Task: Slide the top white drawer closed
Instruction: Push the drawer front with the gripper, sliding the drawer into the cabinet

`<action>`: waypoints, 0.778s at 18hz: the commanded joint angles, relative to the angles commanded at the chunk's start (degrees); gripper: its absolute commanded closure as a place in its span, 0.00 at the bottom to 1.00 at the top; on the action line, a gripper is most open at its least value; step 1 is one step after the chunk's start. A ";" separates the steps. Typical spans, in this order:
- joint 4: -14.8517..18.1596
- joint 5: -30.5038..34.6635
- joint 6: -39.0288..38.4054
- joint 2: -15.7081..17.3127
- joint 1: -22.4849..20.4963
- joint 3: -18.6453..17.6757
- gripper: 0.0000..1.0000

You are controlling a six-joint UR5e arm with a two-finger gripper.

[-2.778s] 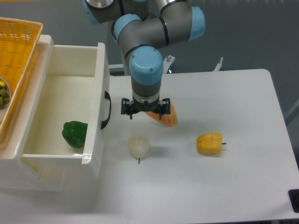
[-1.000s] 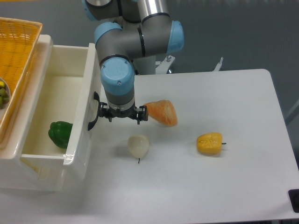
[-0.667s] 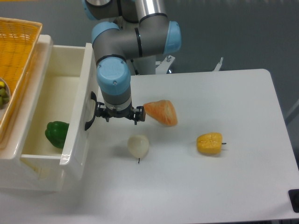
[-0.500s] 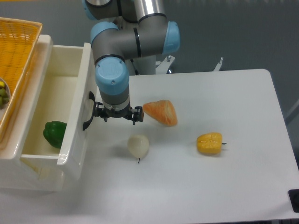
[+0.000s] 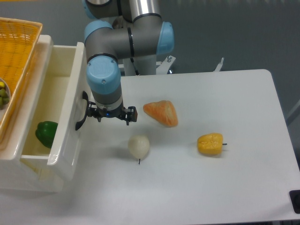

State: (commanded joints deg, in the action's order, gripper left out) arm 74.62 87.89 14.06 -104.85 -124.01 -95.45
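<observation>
The top white drawer (image 5: 65, 117) sticks partly out of the cream cabinet at the left, with its black arched handle (image 5: 81, 111) facing right. A green pepper (image 5: 46, 133) lies inside it near the front panel. My gripper (image 5: 111, 116) points down just right of the drawer front. Its left finger (image 5: 93, 116) is up against the handle, and its jaws are spread, so it looks open with nothing held.
A whitish onion-like vegetable (image 5: 139, 146), an orange piece of food (image 5: 161, 113) and a yellow pepper (image 5: 210, 144) lie on the white table (image 5: 225, 187). A yellow wicker basket (image 5: 16, 61) rests on the cabinet top, holding small green fruit (image 5: 3, 93).
My arm has moved left, pushing the drawer front into the cabinet. The drawer sticks out less than before, and the green pepper has shifted left with it.
</observation>
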 joint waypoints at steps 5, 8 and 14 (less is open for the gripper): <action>0.00 0.00 -1.14 0.09 1.40 0.17 0.00; 0.00 0.00 -1.49 0.26 2.11 0.26 0.00; 0.00 0.00 -3.16 0.18 3.52 0.53 0.00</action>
State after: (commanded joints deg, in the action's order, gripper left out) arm 74.62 87.89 10.90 -104.68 -120.50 -94.92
